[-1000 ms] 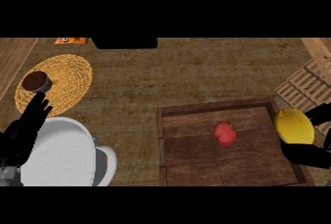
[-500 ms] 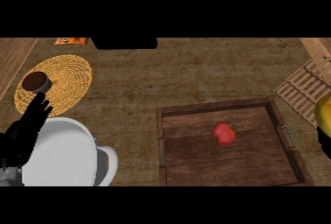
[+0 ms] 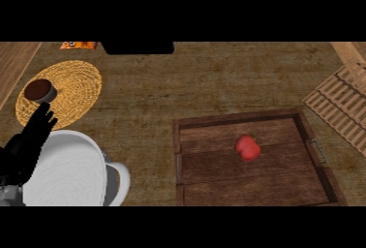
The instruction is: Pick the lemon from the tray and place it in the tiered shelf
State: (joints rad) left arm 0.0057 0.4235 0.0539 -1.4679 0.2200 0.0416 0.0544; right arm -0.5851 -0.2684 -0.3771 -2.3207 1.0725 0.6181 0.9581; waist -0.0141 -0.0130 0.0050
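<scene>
Wooden tray (image 3: 236,117) at 4 o'clock holds only a red item (image 3: 247,147). No lemon shows anywhere in view. Slatted tiered shelf (image 3: 343,109) at 3 o'clock, cut off by the edge. Right hand is out of view, so I can't tell its state or whether it has the lemon. Left hand (image 3: 32,140) at 8 o'clock: fingers straight, holding nothing, resting beside a white pot (image 3: 71,169). Likely risk: placement would happen out of sight, and a round lemon could roll off a slat or clip the shelf's edge.
</scene>
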